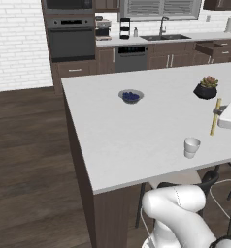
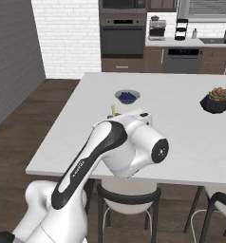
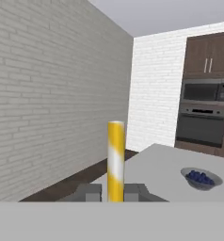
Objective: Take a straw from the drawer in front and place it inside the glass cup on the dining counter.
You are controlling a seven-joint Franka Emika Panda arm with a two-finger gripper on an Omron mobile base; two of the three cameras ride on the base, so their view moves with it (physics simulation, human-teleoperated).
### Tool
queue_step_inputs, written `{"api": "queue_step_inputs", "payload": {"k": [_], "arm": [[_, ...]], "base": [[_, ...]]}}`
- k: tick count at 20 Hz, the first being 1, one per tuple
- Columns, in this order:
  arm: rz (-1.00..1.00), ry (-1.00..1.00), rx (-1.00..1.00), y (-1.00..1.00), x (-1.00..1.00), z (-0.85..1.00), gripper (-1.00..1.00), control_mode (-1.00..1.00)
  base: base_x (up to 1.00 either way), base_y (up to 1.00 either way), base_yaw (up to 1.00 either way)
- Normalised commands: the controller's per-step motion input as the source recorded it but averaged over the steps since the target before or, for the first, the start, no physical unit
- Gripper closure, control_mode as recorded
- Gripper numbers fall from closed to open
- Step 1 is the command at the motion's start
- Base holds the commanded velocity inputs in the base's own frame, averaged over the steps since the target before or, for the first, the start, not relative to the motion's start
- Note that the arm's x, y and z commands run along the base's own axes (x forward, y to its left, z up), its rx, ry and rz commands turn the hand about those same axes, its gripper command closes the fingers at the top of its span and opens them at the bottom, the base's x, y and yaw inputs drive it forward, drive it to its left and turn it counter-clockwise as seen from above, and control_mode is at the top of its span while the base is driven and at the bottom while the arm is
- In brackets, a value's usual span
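Observation:
My gripper [image 1: 217,111] is shut on the yellow straw [image 1: 215,117], which stands nearly upright over the white dining counter [image 1: 137,131] near its right side. The glass cup [image 1: 191,147] stands upright and empty on the counter, to the left of the straw's lower end and nearer the front edge, apart from it. In the hand view the straw [image 3: 116,160] rises between the two fingertips of the gripper [image 3: 116,193]. In the right base view the straw's tip [image 2: 112,110] pokes up behind my arm. A dark brown drawer [image 1: 210,48] stands open under the back worktop.
A bowl of blue berries [image 1: 131,96] sits mid-counter and a dark plant pot [image 1: 206,88] at the right, behind the straw. Stools [image 2: 128,199] stand at the counter's near edge. The oven [image 1: 71,41], dishwasher and sink line the far wall.

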Motion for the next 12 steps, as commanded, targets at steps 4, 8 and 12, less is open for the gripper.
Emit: {"api": "queue_step_inputs", "payload": {"k": [4, 8, 12], "arm": [[0.1, 0.0, 0.0, 0.0, 0.0, -0.07, 1.0, -1.0], [0.05, 0.0, 0.0, 0.0, 0.05, -0.1, 1.0, -1.0], [0.12, 0.0, 0.0, -0.17, 0.05, -0.05, 1.0, -1.0]], "base": [[0.0, 0.0, 0.0], [0.0, 0.0, 0.0], [0.0, 0.0, 0.0]]}}
